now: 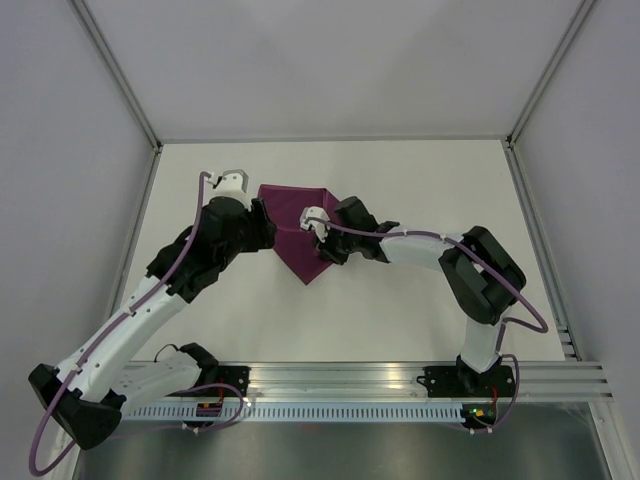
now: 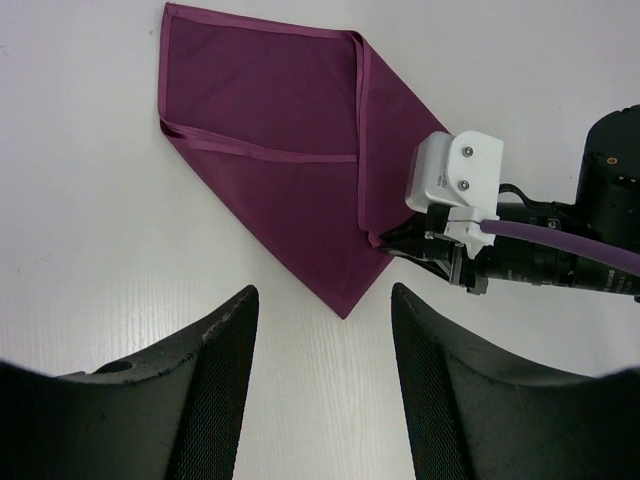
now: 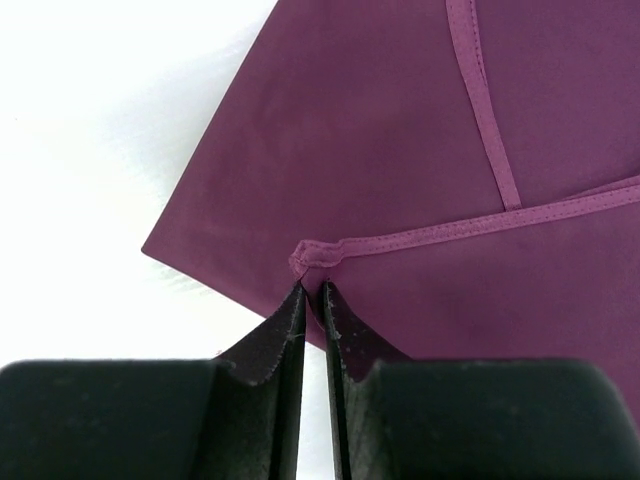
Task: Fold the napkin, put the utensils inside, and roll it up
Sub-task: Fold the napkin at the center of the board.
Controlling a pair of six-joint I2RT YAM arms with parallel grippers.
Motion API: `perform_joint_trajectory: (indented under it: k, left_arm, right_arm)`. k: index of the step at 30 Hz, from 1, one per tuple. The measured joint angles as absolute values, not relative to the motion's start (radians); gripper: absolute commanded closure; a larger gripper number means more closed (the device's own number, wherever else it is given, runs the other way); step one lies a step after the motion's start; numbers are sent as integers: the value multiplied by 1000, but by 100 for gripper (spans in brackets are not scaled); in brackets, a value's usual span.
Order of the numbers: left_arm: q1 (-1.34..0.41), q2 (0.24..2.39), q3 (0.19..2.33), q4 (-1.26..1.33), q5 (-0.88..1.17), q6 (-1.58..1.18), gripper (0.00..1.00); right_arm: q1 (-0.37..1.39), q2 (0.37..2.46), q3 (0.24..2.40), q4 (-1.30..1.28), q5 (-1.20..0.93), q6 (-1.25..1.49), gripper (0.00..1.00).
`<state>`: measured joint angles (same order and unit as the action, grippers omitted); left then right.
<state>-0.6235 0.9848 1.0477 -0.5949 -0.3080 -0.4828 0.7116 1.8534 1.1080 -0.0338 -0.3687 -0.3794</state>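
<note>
- Folded magenta-purple napkin (image 1: pixel 300 240) flat on the white table (image 1: pixel 400 310), upper centre of the top view, between both arms; hemmed flaps overlapping, one pointed corner toward the bottom of the frame.
- Narrow setting on right tool (image 3: pixel 312 290): fingertips almost together, pinched on a bunched hem corner of the napkin, lower centre of the right wrist view.
- Wide setting on left tool (image 2: pixel 325 390): nothing held, above bare table at the bottom of the left wrist view, just short of the napkin's lowest point.
</note>
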Motion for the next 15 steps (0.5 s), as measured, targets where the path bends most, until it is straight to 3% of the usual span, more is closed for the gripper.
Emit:
perform_joint_trajectory:
  k: [15]
  left_arm:
    - [-624, 968, 1042, -596, -304, -483, 39]
  right_arm:
    - [712, 1907, 1155, -89, -429, -342, 80]
